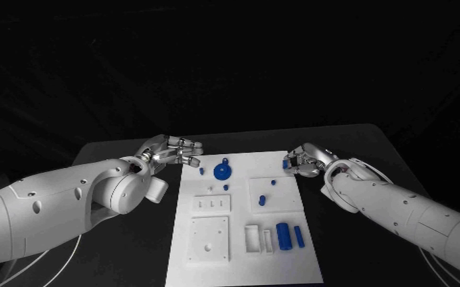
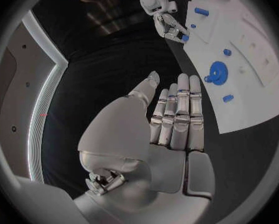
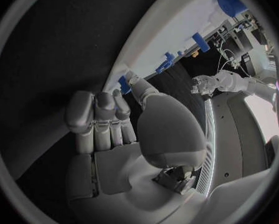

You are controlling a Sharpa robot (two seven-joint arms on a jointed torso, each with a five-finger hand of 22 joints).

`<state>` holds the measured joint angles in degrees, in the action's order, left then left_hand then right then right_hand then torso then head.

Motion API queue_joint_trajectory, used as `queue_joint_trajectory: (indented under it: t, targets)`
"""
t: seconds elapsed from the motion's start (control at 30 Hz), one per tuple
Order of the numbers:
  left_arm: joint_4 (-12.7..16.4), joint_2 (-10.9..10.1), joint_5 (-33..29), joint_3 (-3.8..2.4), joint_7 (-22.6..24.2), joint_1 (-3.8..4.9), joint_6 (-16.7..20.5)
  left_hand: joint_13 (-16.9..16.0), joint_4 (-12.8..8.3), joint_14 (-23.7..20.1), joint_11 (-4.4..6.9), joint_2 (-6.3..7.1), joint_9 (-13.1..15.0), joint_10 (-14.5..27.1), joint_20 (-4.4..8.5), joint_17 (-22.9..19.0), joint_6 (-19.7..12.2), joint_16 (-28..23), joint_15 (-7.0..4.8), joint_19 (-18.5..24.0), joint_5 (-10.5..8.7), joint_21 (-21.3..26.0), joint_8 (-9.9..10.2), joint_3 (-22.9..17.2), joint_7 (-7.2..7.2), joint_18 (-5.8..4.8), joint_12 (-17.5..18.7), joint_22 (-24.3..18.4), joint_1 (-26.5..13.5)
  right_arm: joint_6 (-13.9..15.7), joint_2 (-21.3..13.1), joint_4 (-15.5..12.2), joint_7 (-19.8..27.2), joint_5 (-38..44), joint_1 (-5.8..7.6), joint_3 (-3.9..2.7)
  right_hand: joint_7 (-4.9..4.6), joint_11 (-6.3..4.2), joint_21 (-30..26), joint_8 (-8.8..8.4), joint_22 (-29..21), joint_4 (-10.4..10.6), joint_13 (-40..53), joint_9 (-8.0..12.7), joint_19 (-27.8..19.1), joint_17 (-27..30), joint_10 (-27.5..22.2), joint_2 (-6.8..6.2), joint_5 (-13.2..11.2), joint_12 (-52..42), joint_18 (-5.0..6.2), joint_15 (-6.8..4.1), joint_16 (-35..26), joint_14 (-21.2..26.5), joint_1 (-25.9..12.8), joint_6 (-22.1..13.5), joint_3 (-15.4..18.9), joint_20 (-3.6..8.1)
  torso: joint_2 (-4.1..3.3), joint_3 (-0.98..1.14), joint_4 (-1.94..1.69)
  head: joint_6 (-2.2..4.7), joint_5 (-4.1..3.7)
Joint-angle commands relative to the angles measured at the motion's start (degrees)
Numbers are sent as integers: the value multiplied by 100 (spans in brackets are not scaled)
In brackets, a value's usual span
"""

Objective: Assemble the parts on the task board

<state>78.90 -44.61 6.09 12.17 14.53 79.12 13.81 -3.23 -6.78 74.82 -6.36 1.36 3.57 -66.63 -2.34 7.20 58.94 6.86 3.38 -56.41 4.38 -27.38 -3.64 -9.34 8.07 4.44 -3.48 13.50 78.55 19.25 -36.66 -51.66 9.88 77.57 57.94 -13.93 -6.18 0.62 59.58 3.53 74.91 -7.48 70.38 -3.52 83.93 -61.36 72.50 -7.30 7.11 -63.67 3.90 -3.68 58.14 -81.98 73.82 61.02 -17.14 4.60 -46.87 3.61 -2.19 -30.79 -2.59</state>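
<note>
The flat white rectangular task board (image 1: 244, 217) is lying in the middle of the black table (image 1: 373, 147), and most of the small blue plastic parts are still sitting loose on it; a round blue gear-like disc (image 1: 221, 171) is resting near the far end, a few tiny blue pegs (image 1: 262, 200) are dotting the raised white blocks, and two blue cylinders (image 1: 288, 235) are lying side by side near the near end.

The right hand (image 1: 305, 161) is reaching over the board's far right edge, its thumb and a finger closing on a small blue piece (image 1: 286, 163) there; the left hand (image 1: 173, 151) is hovering just off the board's left edge, fingers straight and apart, holding nothing.

Judging by how things lie, the assembly is barely begun; the gear, pegs and cylinders all seem to be waiting for their seats.
</note>
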Motion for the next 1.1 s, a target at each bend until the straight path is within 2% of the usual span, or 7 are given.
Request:
queue_joint_trajectory:
  t: [0.03, 0.3, 0.47, 0.5, 0.8, 1.0, 1.1]
  targets:
    - [20, 8, 25, -3, 48, 2, -92, -8, -15, -27, 4, 20, 4, 21, -8, -1, -18, 8, 10, 27, 36, -18, 9, 1, 16, -24, 10, 7, -8, -159, 7, -13, 60, -23, -12, -2, -5, -26, 16, 1, 776, -8, 6, -4, 41, -6, -1, 23, 30, -15, 19, 0, 14, -38, -35, -17, 56, 10, -1, -4, 5, 0, -3]
    - [11, 15, 26, -3, 40, 2, -99, -8, -19, -27, 2, 22, 5, 27, -8, 0, -21, 9, 9, 31, 35, -27, 8, -2, 18, -22, 11, 5, 6, -180, 14, -22, 68, -26, -22, -2, 8, -33, 32, 2, 780, -26, 19, -5, 43, -16, 8, 87, 14, -30, 16, -5, 22, -40, -23, 45, 39, 13, 0, -10, -8, -7, -22]
    - [4, 19, 27, -3, 36, 2, -102, -8, -19, -27, 2, 22, 5, 27, -8, 0, -21, 9, 9, 31, 35, -27, 8, -2, 18, -22, 11, 5, 6, -166, 20, -18, 63, -27, -25, -2, 42, -58, 39, -1, 779, -30, 33, -4, 38, -28, 10, 175, -111, -40, 9, -21, 29, -44, -87, 184, -202, 29, 1, -10, -1, -12, -26]
    - [3, 20, 27, -3, 36, 2, -104, -8, -19, -27, 2, 22, 5, 27, -8, 0, -21, 9, 9, 31, 35, -27, 8, -2, 18, -22, 11, 5, 6, -166, 21, -17, 59, -28, -25, -2, 44, -59, 48, 0, 781, -37, 37, -5, 38, -28, 10, 146, -118, -39, 5, -24, 22, -44, -127, 188, -307, 34, 1, -11, 0, -13, -26]
    - [-9, 34, 29, -3, 32, 2, -113, -8, -19, -27, 2, 22, 5, 27, -8, 0, -21, 9, 9, 31, 35, -27, 8, -2, 18, -22, 11, 5, 6, -134, 29, -11, 29, -39, -26, -1, 63, -68, 55, 2, 782, -18, 52, -6, 39, -41, 25, 161, -119, -57, 4, -29, 34, -49, -150, 255, -293, 36, -2, -13, -1, -17, -33]
    - [-15, 40, 30, -3, 30, 2, -118, -8, -19, -27, 2, 22, 5, 27, -8, 0, -21, 9, 9, 31, 35, -27, 8, -2, 18, -22, 11, 5, 6, -72, 46, -4, 4, -78, -26, -1, 90, -81, 69, 2, 784, -7, 68, -7, 41, -57, 36, 206, -149, -70, -6, -44, 45, -56, -168, 346, -371, 53, -3, -10, -3, -27, -39]
    - [-16, 41, 30, -3, 29, 2, -123, -8, -19, -27, 2, 22, 5, 27, -8, 0, -21, 9, 9, 31, 35, -27, 8, -2, 18, -22, 11, 5, 6, -28, 52, -12, -6, -126, -27, -1, 134, -111, 72, 1, 783, -10, 77, -11, 40, -70, 47, 266, -149, -76, -9, -65, 56, -64, -160, 466, -428, 67, -4, -9, -3, -29, -40]
